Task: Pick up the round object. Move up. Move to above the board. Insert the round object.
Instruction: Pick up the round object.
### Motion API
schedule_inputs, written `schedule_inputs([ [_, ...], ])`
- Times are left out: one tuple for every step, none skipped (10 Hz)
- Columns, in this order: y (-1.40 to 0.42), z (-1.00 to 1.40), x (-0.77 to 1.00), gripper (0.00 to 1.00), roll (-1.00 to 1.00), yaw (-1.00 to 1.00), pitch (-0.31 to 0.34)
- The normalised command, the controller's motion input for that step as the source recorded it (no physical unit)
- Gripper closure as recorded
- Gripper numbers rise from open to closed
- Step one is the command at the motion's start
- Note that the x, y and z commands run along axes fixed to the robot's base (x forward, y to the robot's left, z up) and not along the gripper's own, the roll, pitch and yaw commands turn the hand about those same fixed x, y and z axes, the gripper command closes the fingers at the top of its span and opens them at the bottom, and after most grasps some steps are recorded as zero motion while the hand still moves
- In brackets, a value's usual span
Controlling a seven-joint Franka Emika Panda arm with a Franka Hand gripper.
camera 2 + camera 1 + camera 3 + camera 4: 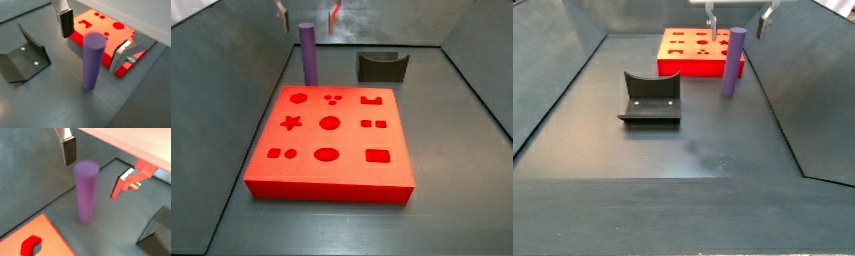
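Purple peg [93, 60] stands upright (unheld) beneath the gripper's [95, 37] spread fingers.

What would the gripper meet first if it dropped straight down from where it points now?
Most likely the purple peg: the open gripper hovers above it with a finger on either side, so the peg top would pass between them. Exact centring is hard to judge.

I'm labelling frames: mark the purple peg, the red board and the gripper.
purple peg [309, 55], side view, mid-shaft.
red board [349, 140], side view, bare top face.
gripper [93, 35], wrist view, midway between fingertips, above the peg.
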Motion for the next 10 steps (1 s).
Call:
schedule_inputs([
  [-0.15, -0.28, -0.01, 0.0, -0.02, 0.0, 0.0],
  [0.0, -0.18, 0.0, 0.0, -0.01, -0.01, 0.0],
  [0.0, -0.05, 0.0, 0.0, -0.1, 0.0, 0.0],
  [0.0, 0.0, 0.0, 0.0, 0.0, 0.0, 0.009],
  [0.0, 0.0, 0.0, 0.0, 0.0, 0.0, 0.0],
  [0.0, 0.0, 0.0, 1.0, 0.0, 0.0, 0.0],
  [0.0, 0.0, 0.0, 1.0, 0.0, 0.0, 0.0],
  [0.0, 0.0, 0.0, 1.0, 0.0, 0.0, 0.0],
  [0.0, 0.0, 0.0, 1.0, 0.0, 0.0, 0.0],
  [0.0, 0.0, 0.0, 1.0, 0.0, 0.0, 0.0],
])
